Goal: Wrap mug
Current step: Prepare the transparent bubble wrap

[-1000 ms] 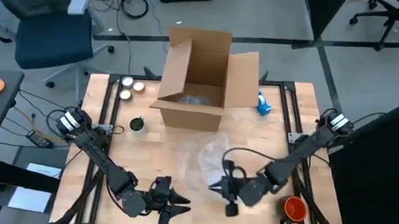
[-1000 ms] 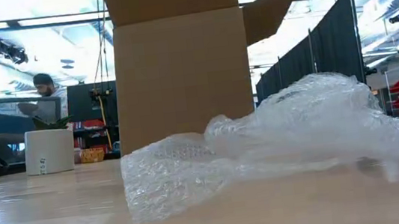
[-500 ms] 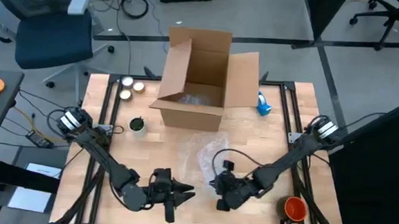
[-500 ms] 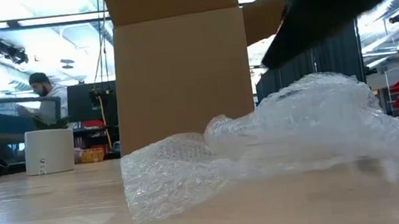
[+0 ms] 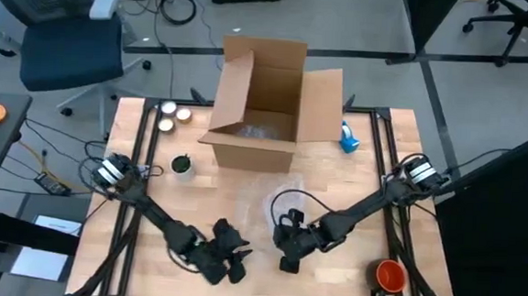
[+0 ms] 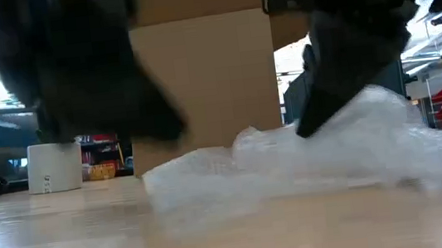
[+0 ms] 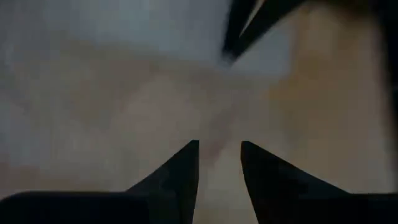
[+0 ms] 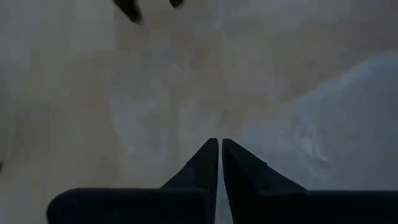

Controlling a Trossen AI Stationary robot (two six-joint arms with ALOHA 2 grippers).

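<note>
A crumpled sheet of clear bubble wrap (image 5: 277, 204) (image 6: 332, 149) lies on the wooden table in front of the cardboard box. The orange mug (image 5: 389, 275) stands at the table's near right corner, touched by nothing. My right gripper (image 5: 285, 250) (image 8: 220, 144) is shut, pointing down at the wrap's near edge (image 8: 323, 118). My left gripper (image 5: 231, 259) (image 7: 219, 149) hovers low over bare wood to the left of the wrap, its fingers a little apart with nothing between them. In the low view both arms show as dark blurred shapes. My right gripper's shut fingertips (image 8: 211, 149) stand at the bubble wrap's near edge, slanting down from the table's right. I cannot tell whether they touch the wrap.
An open cardboard box (image 5: 266, 107) stands at the far middle with some wrap inside. A small potted plant (image 5: 181, 165) and two round tins (image 5: 174, 113) are at the far left. A blue object (image 5: 349, 139) lies right of the box. Bare wood stretches along the near edge.
Both arms have come down low over the table and entered the low view. My right gripper has moved toward the table's left, up to the wrap's near edge. My left gripper has shifted a little toward the right and far side, closer to the wrap.
</note>
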